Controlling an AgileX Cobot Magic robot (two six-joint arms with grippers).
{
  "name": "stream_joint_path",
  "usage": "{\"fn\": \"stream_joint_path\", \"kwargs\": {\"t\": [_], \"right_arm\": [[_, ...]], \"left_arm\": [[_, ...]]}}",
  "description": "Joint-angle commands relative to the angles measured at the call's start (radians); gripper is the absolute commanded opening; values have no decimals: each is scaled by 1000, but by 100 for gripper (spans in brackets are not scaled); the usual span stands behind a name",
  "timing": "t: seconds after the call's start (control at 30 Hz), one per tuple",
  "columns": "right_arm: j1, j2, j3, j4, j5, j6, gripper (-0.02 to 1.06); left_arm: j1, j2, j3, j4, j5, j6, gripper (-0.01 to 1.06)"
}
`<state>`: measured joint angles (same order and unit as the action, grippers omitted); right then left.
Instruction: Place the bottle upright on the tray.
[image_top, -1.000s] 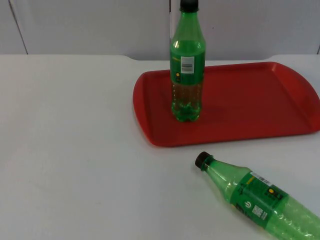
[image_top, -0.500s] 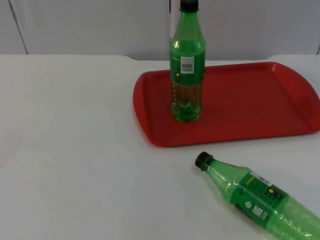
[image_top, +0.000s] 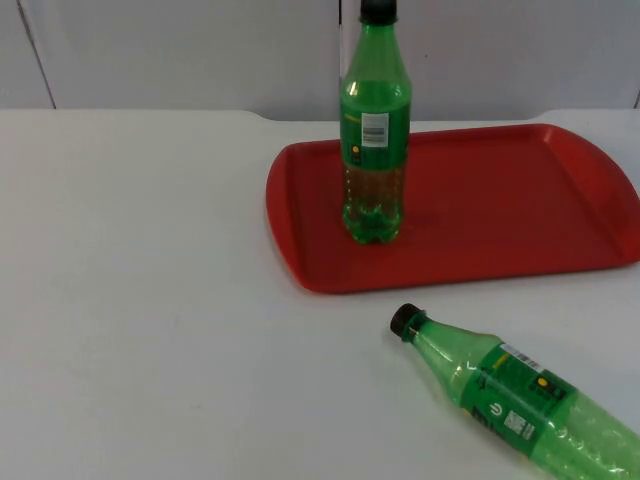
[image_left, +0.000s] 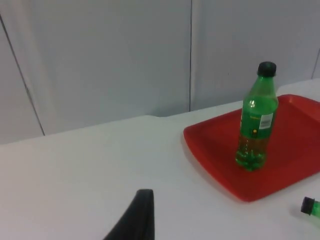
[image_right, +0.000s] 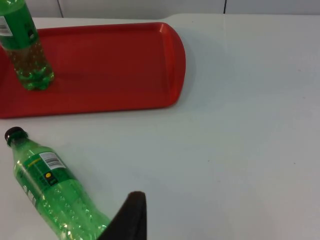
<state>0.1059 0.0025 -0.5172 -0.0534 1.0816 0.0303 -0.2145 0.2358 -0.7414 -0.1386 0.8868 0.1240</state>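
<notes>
Two green bottles | upright one (image_top: 375, 130) on red tray (image_top: 500, 220) | other (image_top: 520, 400) lying on table | labels unreadable | end effector states: cannot tell

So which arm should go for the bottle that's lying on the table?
Probably the right: the lying bottle is on the table's right side, below the tray, and lies close before the right wrist camera.

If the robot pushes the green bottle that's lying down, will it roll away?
Probably yes. The lying bottle is round and rests on its side on the smooth white table, so a sideways nudge would likely roll it. It looks empty, so it is probably light. Its thin clear plastic may dent under a squeeze.
</notes>
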Motion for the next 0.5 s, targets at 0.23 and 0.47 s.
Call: {"fn": "stream_joint_path", "kwargs": {"t": [0.23, 0.47], "right_arm": [[-2, -2, 3, 4, -4, 1, 105], [-2, -2, 3, 4, -4, 1, 105]], "left_arm": [[-6, -86, 3, -22, 82, 2, 105], [-6, -151, 5, -30, 138, 2, 105]]}}
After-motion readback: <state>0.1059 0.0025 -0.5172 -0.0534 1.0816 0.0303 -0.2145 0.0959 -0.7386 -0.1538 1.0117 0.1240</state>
